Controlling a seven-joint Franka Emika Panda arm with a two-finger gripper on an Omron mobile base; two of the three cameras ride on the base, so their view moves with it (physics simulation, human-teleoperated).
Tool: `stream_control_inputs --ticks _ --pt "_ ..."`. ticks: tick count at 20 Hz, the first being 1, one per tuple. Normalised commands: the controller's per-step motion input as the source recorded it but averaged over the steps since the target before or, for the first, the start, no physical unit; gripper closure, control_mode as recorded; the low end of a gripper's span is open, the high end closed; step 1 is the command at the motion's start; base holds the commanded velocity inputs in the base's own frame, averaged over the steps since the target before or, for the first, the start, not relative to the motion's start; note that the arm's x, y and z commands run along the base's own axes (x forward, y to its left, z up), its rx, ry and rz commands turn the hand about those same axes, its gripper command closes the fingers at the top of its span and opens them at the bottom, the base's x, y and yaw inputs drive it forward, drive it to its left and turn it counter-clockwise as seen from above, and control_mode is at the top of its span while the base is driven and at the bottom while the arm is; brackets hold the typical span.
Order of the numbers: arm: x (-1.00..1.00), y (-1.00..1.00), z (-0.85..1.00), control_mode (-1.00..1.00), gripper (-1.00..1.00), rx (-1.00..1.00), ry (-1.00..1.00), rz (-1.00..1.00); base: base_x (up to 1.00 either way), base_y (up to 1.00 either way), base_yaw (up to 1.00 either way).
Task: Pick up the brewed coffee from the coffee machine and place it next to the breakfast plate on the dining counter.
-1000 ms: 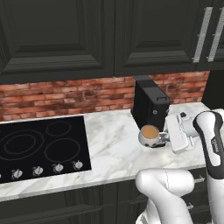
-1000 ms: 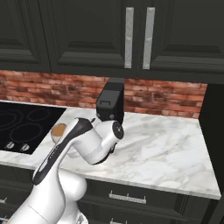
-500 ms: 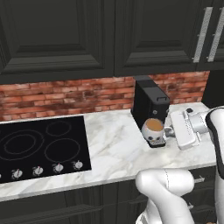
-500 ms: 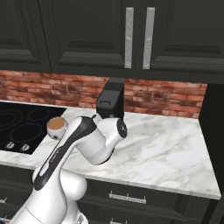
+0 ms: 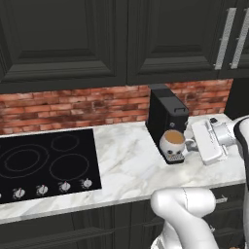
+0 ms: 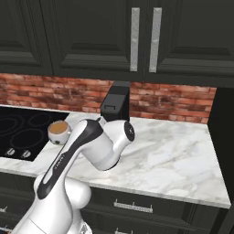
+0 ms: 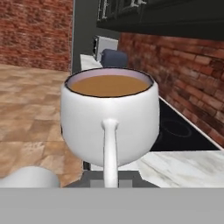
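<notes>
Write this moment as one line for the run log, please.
phase: carry | gripper: shut on mug handle | brewed coffee: lifted off counter, upright, beside coffee machine | breakfast plate: not reached

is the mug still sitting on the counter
Apart. In the left base view the mug hangs at the gripper, its base above the marble counter, beside the coffee machine.

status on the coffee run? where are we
Done: the brewed coffee is out of the coffee machine, lifted off the marble counter. In hand: the gripper grips the mug by its handle, the cup upright and full in the hand view. Left: the whole carry to the dining counter and the set-down beside the breakfast plate.
</notes>
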Motion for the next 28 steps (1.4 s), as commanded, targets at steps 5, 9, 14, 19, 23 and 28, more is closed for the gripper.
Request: stream_control_inputs --ticks 5,9,14,19,23,28 --pt "0.01 0.00 0.00 1.00 1.00 0.00 0.00 0.00 -0.05 0.01 0.00" --pt "0.00 0.00 0.00 1.00 1.00 0.00 0.00 0.00 -0.66 0.43 0.16" --pt "0.00 0.00 0.00 1.00 1.00 0.00 0.00 0.00 -0.92 0.90 0.38" --pt "0.00 0.00 0.00 1.00 1.00 0.00 0.00 0.00 -0.59 0.97 0.64" --pt "0.00 0.00 0.00 1.00 1.00 0.00 0.00 0.00 -0.03 0.39 0.89" --pt "0.00 0.00 0.00 1.00 1.00 0.00 0.00 0.00 0.00 -0.03 0.99"
